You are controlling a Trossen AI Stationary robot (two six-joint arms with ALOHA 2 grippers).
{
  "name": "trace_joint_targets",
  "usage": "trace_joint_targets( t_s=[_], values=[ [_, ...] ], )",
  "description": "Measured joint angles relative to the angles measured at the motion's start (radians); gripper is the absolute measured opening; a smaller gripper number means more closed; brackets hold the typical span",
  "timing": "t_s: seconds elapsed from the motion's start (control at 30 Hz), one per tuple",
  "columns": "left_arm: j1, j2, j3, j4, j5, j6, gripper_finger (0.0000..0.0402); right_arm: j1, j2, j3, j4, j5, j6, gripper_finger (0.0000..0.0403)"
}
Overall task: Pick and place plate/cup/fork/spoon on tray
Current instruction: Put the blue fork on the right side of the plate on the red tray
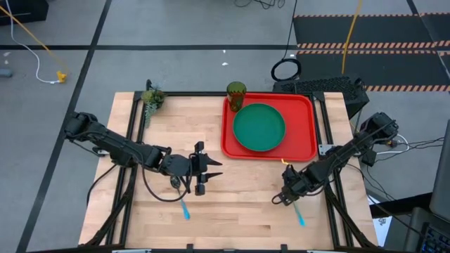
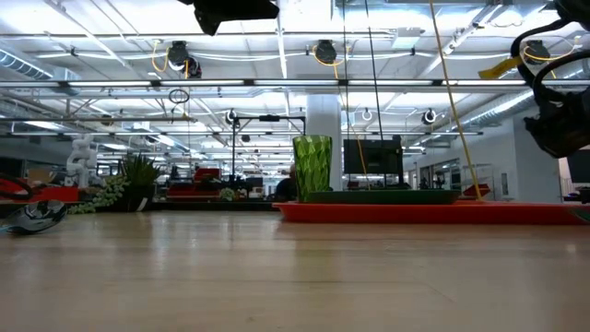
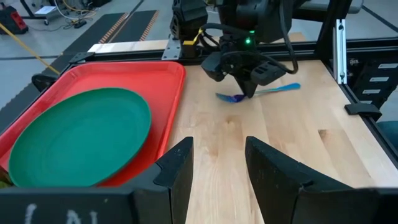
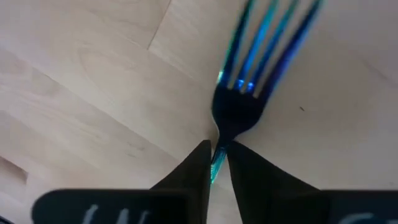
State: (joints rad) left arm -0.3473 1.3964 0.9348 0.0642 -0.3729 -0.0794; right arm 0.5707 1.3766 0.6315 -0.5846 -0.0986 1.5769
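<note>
The red tray [image 1: 304, 144] lies at the far right of the table and carries the green plate [image 1: 259, 126]. The olive cup [image 1: 235, 95] stands at the tray's far left corner. The fork [image 4: 249, 81] lies near the table's right front, and my right gripper [image 4: 217, 163] is shut on it. Its blue handle [image 1: 300, 218] sticks out toward the near edge. My left gripper [image 3: 217, 165] hovers open over the table's middle. The spoon [image 1: 185, 209] lies on the wood just nearer than it. My right gripper pinches the fork's thin neck [image 4: 219, 144], just behind the tines, between its two fingertips [image 4: 200, 163]. The fingers come steeply from above and lie across the fork. The fork is about level at the table top; whether it is lifted I cannot tell.
A small green plant clump [image 1: 152, 98] sits at the table's far left corner. Bare wood stretches between the two grippers and along the near edge. Black frame rails [image 1: 325, 126] run along the table's sides.
</note>
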Motion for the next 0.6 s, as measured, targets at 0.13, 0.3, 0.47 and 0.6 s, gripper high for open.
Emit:
trace_joint_targets(
  t_s=[0.13, 0.3, 0.47, 0.6],
  values=[
    [0.0, 0.0, 0.0, 0.003, 0.0, 0.0, 0.015, -0.007, 0.0, -0.001, -0.003, 0.025, -0.036, 0.0035],
    [0.0, 0.0, 0.0, 0.007, 0.0, 0.007, 0.015, -0.007, -0.001, -0.001, -0.003, 0.05, -0.082, 0.0017],
    [0.0, 0.0, 0.0, 0.014, 0.0, 0.019, 0.015, -0.015, -0.017, -0.001, -0.009, 0.103, -0.113, 0.0013],
    [0.0, 0.0, 0.0, 0.016, 0.0, 0.018, 0.015, -0.013, -0.021, -0.002, -0.008, 0.115, -0.133, 0.0013]
  ],
)
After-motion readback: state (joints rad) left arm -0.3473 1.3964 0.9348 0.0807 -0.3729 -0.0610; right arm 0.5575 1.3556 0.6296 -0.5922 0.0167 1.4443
